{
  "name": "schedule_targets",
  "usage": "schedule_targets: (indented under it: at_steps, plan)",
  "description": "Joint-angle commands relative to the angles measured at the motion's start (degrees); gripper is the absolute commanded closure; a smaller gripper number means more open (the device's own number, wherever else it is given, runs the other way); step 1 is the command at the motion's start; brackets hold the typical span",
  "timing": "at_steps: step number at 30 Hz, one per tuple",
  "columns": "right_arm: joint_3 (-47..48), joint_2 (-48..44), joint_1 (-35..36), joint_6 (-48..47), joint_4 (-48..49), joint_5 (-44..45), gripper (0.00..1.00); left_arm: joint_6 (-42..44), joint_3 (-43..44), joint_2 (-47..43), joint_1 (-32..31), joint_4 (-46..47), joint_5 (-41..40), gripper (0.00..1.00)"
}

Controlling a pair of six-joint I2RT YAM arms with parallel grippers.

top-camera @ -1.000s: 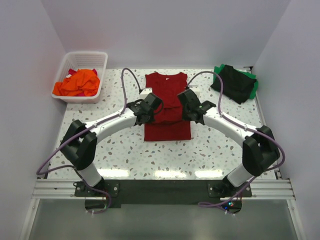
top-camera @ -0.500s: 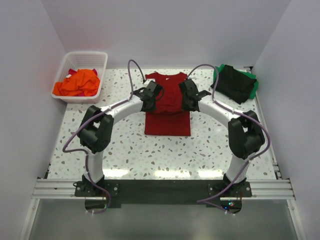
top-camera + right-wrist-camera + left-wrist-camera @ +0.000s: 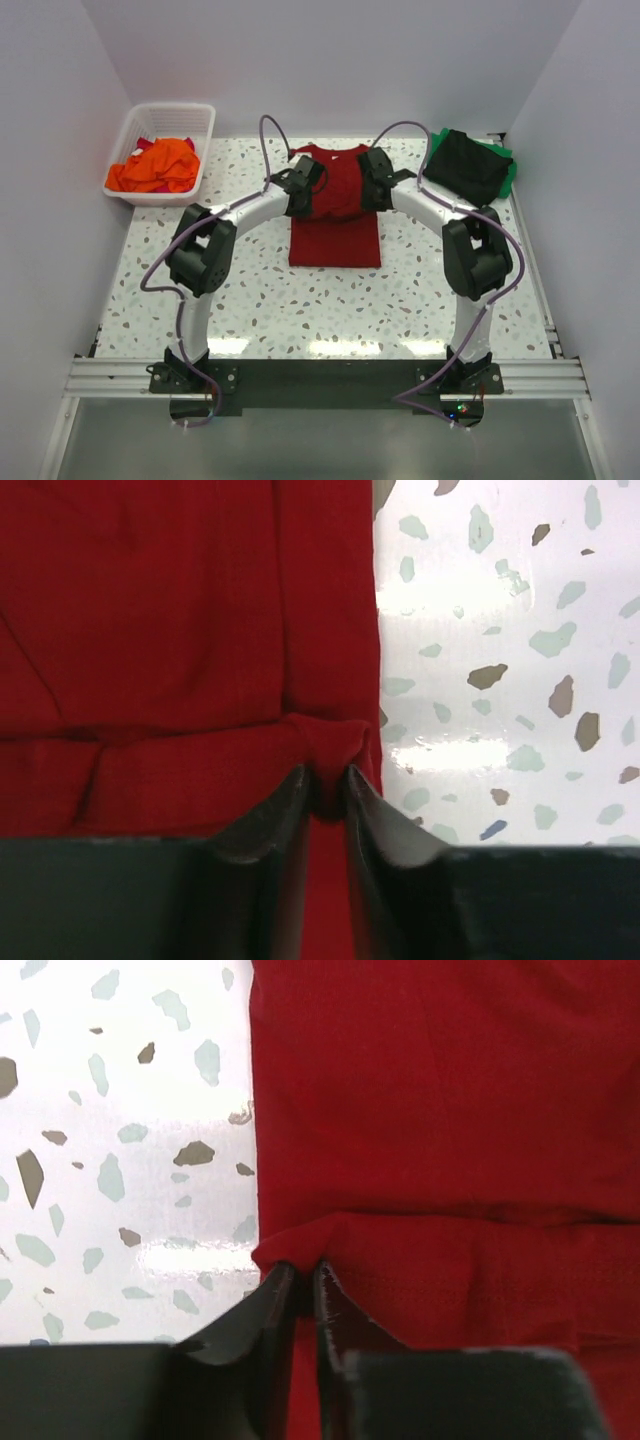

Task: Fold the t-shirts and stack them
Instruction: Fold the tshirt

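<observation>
The dark red shirt (image 3: pixel 335 240) lies mid-table, sleeves in, its hem doubled toward the collar. The left gripper (image 3: pixel 297 1272) and right gripper (image 3: pixel 328 778) each clamp a corner of that fold. Farther back, a black shirt (image 3: pixel 465 165) sits folded on a green shirt (image 3: pixel 508 172), and an orange shirt (image 3: pixel 160 165) waits in the basket (image 3: pixel 165 110). Judging by this, the task is about half done.

The t-shirt (image 3: pixel 335 228) lies on the table (image 3: pixel 250 290) between the left gripper (image 3: pixel 297 1278) and the right gripper (image 3: pixel 328 780). Far left of the left gripper sits a basket (image 3: pixel 172 106) holding heaped shirts (image 3: pixel 155 168); right of the right gripper lie stacked shirts (image 3: pixel 468 165).
</observation>
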Motion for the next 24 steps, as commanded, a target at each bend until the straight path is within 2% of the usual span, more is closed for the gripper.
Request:
schedule_targets:
  at_steps: [1, 3, 4, 7, 12, 19, 23, 24]
  plan:
    - [4.1, 0.5, -1.0, 0.5, 2.7, -0.2, 0.67, 1.5, 3.6, 0.3, 0.7, 2.9, -1.7, 0.69]
    - [4.9, 0.8, -1.4, 1.0, 3.2, -0.3, 0.59, 1.0, 3.7, 0.2, 0.7, 3.1, -3.0, 0.62]
    - [5.3, 0.9, -1.4, 1.1, 3.8, -0.4, 0.59, 0.8, 3.7, -0.1, 0.7, 3.1, -3.5, 0.59]
    - [7.5, 2.1, -2.0, 1.5, 3.4, -0.8, 0.58, 0.9, 3.7, -0.9, 0.7, 4.4, -5.2, 0.55]
    - [8.0, 2.3, -2.0, 1.2, 3.8, -0.7, 0.61, 0.3, 2.8, -2.7, 0.7, 7.6, -8.7, 0.53]
    - [6.1, -2.7, -2.1, 0.4, 1.5, -1.4, 0.63, 0.3, 1.9, -7.6, 0.6, 5.0, -4.6, 0.53]
    - [2.6, -6.4, -1.9, -0.4, -0.8, -3.6, 0.63, 2.8, 1.3, -9.6, 0.0, 2.2, 4.1, 0.54]
    - [0.6, -7.2, -1.8, -0.5, -1.0, -4.1, 0.63, 3.4, 2.8, -8.7, -0.9, -2.0, 5.7, 0.56]
